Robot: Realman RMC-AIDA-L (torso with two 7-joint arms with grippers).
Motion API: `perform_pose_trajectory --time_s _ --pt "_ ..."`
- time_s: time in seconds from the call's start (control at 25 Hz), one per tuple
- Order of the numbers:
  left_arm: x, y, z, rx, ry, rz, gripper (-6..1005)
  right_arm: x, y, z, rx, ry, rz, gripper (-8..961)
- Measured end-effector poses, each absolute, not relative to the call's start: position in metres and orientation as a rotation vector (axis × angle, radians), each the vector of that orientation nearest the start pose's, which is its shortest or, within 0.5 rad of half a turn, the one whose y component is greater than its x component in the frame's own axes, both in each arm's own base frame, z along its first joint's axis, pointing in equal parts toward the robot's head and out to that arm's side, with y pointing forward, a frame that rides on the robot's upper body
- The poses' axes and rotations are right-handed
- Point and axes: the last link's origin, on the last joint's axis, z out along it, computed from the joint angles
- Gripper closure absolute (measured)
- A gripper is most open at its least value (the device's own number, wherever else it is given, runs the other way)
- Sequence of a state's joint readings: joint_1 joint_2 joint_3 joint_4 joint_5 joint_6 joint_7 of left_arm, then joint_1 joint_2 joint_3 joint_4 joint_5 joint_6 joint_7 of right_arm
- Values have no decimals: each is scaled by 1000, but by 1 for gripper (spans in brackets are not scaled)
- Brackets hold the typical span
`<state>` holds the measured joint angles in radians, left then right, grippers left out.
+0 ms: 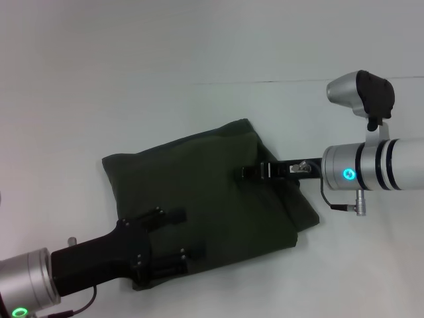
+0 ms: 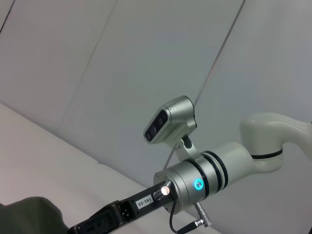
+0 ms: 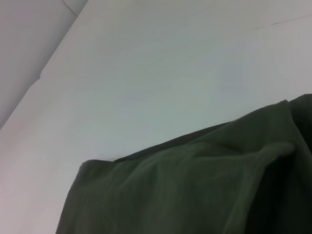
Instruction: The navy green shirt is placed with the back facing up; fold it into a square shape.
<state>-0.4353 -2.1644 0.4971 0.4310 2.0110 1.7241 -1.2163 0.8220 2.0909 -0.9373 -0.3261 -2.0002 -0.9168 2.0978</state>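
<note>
The navy green shirt (image 1: 218, 199) lies on the white table as a rough square bundle, plain side up, with folded layers along its right edge. My left gripper (image 1: 192, 234) reaches in from the lower left and is open, both fingers well above the shirt's near left part. My right gripper (image 1: 255, 171) comes in from the right and hangs low over the shirt's right half. The left wrist view shows the right arm (image 2: 204, 180) and a corner of the shirt (image 2: 29, 217). The right wrist view looks along the shirt's (image 3: 195, 185) top fold.
The white table (image 1: 132, 79) runs bare around the shirt on all sides. A thin seam (image 1: 298, 81) crosses the table far behind the right arm. No other objects show.
</note>
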Motion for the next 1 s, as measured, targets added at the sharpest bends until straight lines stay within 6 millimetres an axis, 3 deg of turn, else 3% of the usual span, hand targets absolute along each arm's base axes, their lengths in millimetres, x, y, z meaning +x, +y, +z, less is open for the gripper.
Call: perform_pose_trajectory --time_s 0.4,1.0 --pt "-266 264 -46 -2642 -816 -1132 111 227 403 -89 -2329 1522 417 551" --pt "-267 265 -47 -2639 -819 -1120 111 224 404 -94 -2333 1508 403 693"
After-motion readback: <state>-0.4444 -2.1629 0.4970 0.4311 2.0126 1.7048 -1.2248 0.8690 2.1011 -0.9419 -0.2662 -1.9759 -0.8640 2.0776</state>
